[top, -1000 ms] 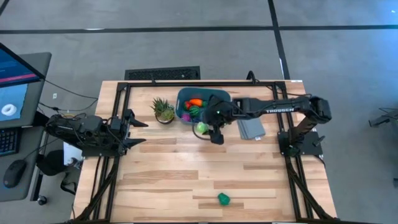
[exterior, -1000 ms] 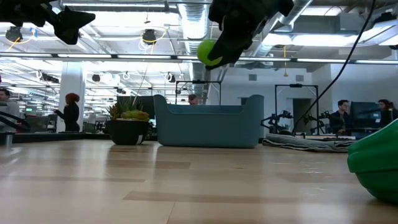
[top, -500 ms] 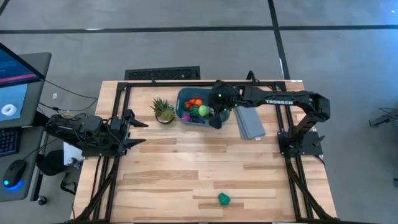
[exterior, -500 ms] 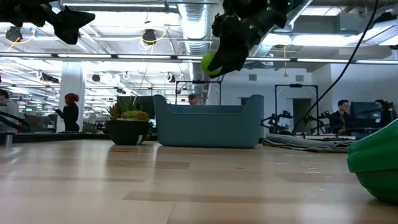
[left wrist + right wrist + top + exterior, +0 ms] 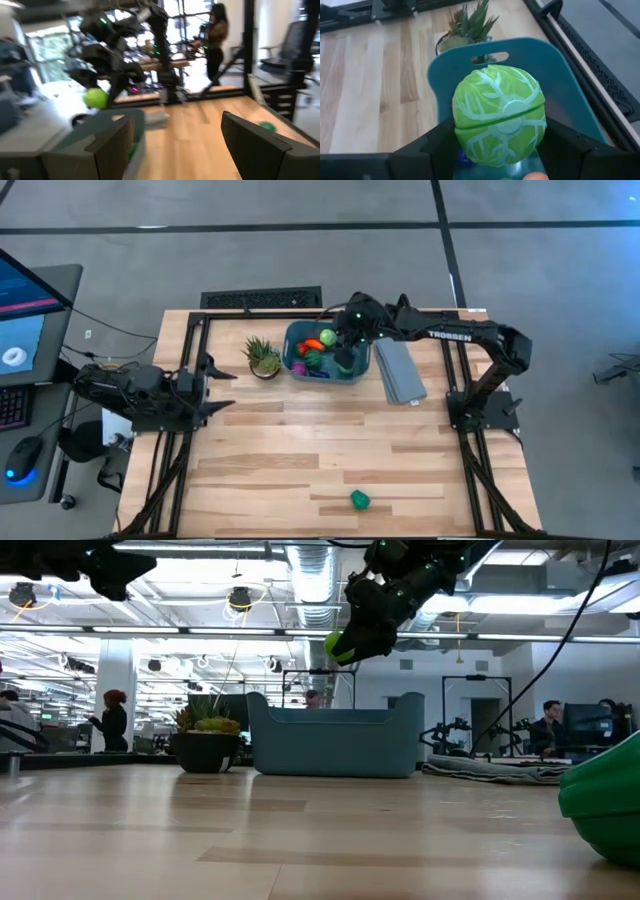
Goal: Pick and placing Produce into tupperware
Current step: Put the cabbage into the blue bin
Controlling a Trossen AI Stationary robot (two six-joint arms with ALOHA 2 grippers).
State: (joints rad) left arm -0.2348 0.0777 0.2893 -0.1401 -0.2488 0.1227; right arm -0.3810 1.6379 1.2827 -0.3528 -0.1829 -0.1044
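My right gripper [image 5: 340,345] is over the teal-blue tub [image 5: 358,370], shut on a light green ball with white veins [image 5: 499,114], which also shows in the low view [image 5: 340,645]. The tub holds several toy pieces, among them an orange one [image 5: 315,344] and a magenta one [image 5: 300,367]. A dark green toy [image 5: 359,499] lies on the table near the front edge. My left gripper [image 5: 222,388] is open and empty at the table's left side. My right gripper pinches the green ball by two opposite sides [image 5: 460,125] between its two fingers [image 5: 432,145]. The fingers slant down from the table's right toward its left. The ball is lifted clear, well above the tub's rim [image 5: 335,715].
A spiky green potted plant [image 5: 264,356] stands just left of the tub. A folded grey cloth lies right of it. The black frame rails [image 5: 190,330] run along the table's sides. People stand in the room beyond the table [image 5: 112,720].
My right gripper has carried the green ball toward the table's far edge, from above the bare wood in front of the tub to over the tub. The ball has stayed in the hold and high above the table.
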